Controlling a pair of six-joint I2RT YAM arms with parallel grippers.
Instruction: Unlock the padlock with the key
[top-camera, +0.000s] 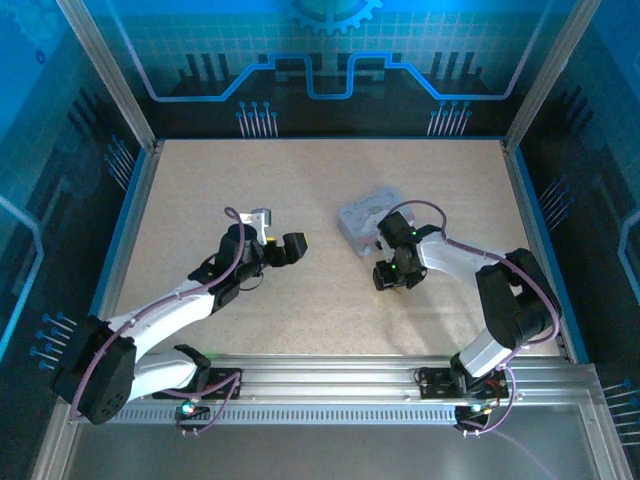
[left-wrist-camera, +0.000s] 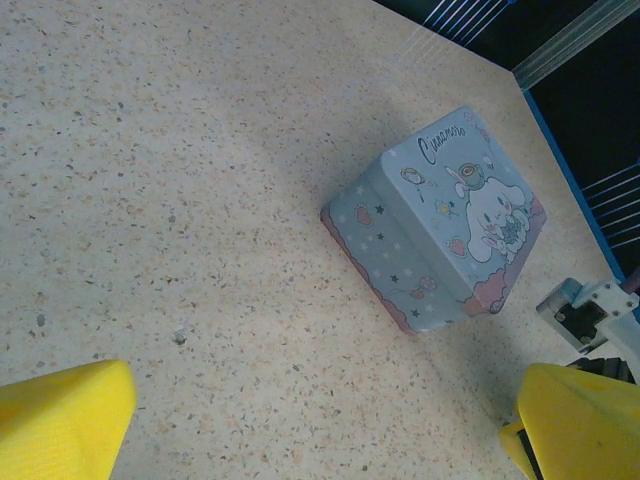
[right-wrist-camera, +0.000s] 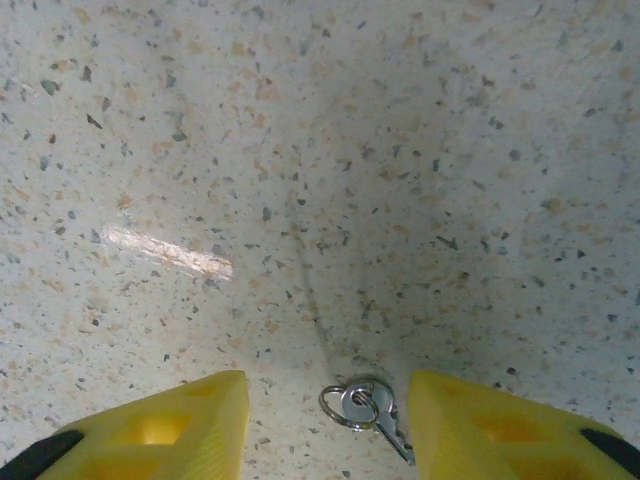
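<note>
Down at the bottom middle of the right wrist view, the key (right-wrist-camera: 385, 425) lies flat on the speckled table (right-wrist-camera: 300, 150), with a small ring (right-wrist-camera: 330, 408) on its top end. The right gripper (right-wrist-camera: 328, 390) is low over it. Its two yellow fingers (right-wrist-camera: 190, 425) are spread, one on each side, not pinching yet. The key sits closer to the finger on the right of the frame. I think that finger could push it away. Or the claw could grab just the ring and leave the key swinging. Seen from the top, the cartoon tin (top-camera: 366, 222) is just above this gripper. The left gripper (left-wrist-camera: 325, 400) hangs wide open, holding nothing.
</note>
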